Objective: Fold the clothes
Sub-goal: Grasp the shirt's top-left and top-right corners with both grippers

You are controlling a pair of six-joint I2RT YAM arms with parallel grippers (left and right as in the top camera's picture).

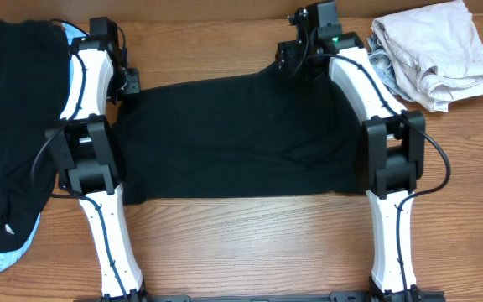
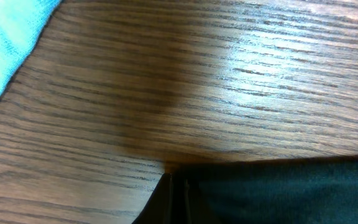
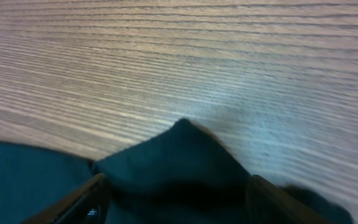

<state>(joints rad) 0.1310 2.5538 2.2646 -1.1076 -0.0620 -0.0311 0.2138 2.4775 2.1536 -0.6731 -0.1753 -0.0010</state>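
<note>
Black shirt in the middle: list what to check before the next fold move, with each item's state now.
1. Black shirt spread out on the table: ok.
2. Left gripper at the shirt's far left corner, jaws shut: ok.
3. Cloth actually pinched in the left jaws: cannot tell.
4. Right gripper closed on the shirt's far edge: not ok; jaws open, a peak of cloth between them.
5. Black and light-blue pile apart from the shirt: ok.
6. Beige pile apart from the shirt: cannot tell; the right arm covers the gap.
</note>
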